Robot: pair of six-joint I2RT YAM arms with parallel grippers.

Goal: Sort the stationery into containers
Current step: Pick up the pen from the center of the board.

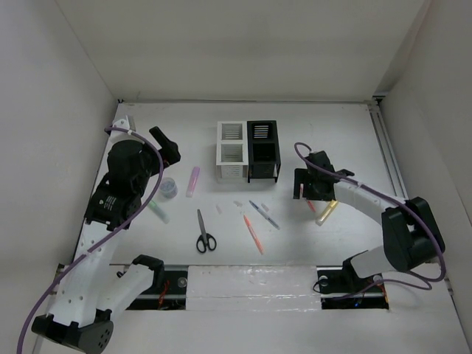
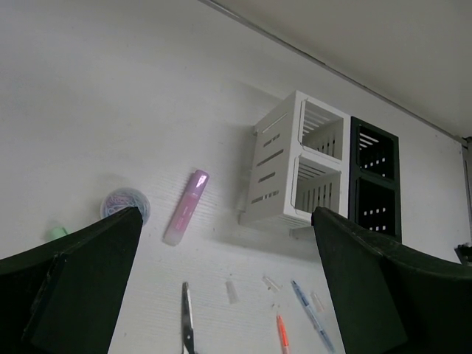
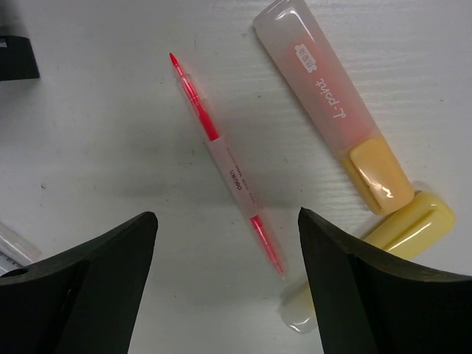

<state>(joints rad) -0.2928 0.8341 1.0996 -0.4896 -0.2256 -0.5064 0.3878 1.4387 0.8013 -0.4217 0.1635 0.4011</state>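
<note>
Right jaws stand wide over the desk, a red pen lying between them, touching neither. An orange highlighter and a yellow highlighter lie just beside it. Left jaws gape wide and empty. A pink highlighter lies near the white box, which touches the black box.

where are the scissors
Top view: the scissors lie left of centre on the table, between the green highlighter and the orange pen.

A white table sits boxed by plain white walls, seemingly evenly lit.
</note>
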